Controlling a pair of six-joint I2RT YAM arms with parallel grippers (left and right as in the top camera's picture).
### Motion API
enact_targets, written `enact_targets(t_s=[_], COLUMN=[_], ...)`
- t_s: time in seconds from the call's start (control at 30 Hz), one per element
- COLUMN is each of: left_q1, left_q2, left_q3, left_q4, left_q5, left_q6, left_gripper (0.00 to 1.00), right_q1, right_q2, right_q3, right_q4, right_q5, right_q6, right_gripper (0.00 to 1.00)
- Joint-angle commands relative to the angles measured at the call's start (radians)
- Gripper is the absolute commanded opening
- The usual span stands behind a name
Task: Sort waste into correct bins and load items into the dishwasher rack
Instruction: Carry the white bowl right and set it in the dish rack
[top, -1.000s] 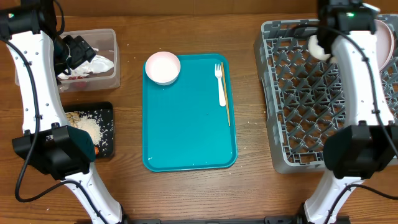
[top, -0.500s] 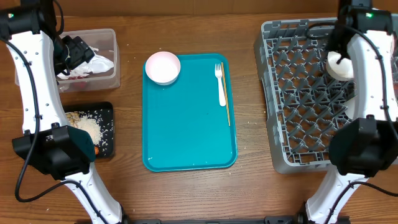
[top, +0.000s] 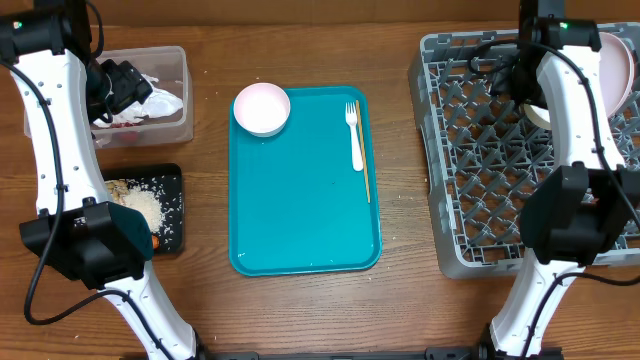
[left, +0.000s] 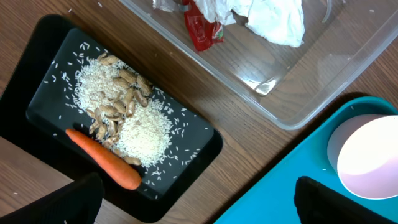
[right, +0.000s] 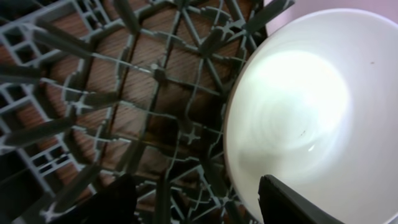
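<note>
My right gripper (right: 199, 202) hangs open over the grey dishwasher rack (top: 470, 200), seen from overhead near the rack's back left (top: 512, 75). A white bowl (right: 298, 112) lies in the rack beside its right finger, with only lattice between the fingers. A large plate (top: 618, 65) leans at the rack's far right. My left gripper (left: 202, 205) is open and empty, high between the black tray (left: 43, 68) and the clear tub (left: 311, 81). The tray holds rice, beige scraps and a carrot (left: 102, 158). The tub holds white napkins (left: 273, 18) and a red wrapper (left: 200, 28).
A teal tray (top: 300, 200) lies mid-table. On it are a pink bowl (top: 262, 108) at the back left corner, a white fork (top: 355, 135) and a thin wooden stick (top: 365, 170). A few rice grains dot the wood by the black tray.
My right gripper carried the white bowl rightward over the rack, let it go there and opened, then drew back to the left. The left arm has not moved.
</note>
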Motion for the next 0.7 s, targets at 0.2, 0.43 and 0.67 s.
enact_targets(t_s=[0.2,0.43,0.67], left_q1=[0.003,0.003,0.003], left_q2=[-0.001,-0.001,-0.001], left_q3=[-0.005,-0.005,-0.005], left_q4=[-0.003,-0.01,-0.027], left_q5=[-0.016,-0.016,-0.016], left_q6=[0.02,0.02,0.02], left_gripper=[1.0,1.0,1.0], right_q1=[-0.006,-0.01,-0.029], right_q2=[0.017,0.019,0.036], right_q3=[0.007,0.007,0.007], right_q4=[0.011,0.004,-0.003], right_q5=[0.071,0.076,0.077], right_q6=[-0.002,0.0,0.009], right_gripper=[0.32,0.31,0.17])
